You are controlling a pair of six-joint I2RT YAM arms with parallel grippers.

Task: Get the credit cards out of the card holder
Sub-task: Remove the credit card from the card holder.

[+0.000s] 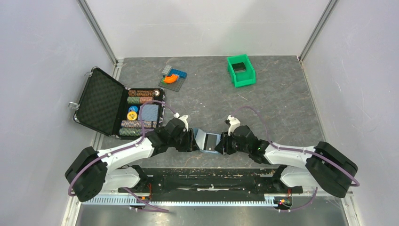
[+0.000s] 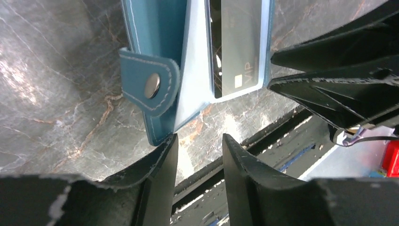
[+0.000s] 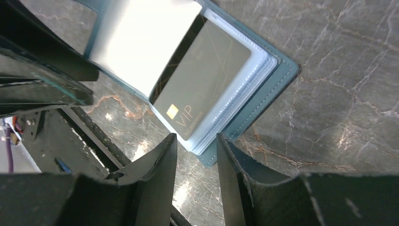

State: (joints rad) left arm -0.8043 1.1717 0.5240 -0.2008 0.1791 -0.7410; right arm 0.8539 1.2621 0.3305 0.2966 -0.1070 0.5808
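**Card Extraction Not Yet Begun**

Because the dark grey rectangular credit card (image 3: 202,80) sat sleeved in the right half of the small teal-blue bifold card holder (image 1: 207,140), which lay open near centre on the grey marbled table (image 1: 282,103), extraction looked unstarted. The next move called for pinning the holder and pinching the card's edge. The left gripper (image 2: 197,141) stood narrowly parted and empty beside the snap tab (image 2: 150,84). The right gripper (image 3: 196,141), likewise parted, held nothing.

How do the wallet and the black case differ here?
The wallet is small and teal-blue; the case is much larger and black. The wallet holds a dark VIP card in clear sleeves; the case holds rows of poker chips and has a foam-lined lid. The wallet lies centre-front; the case lies at the far left. Both are open.
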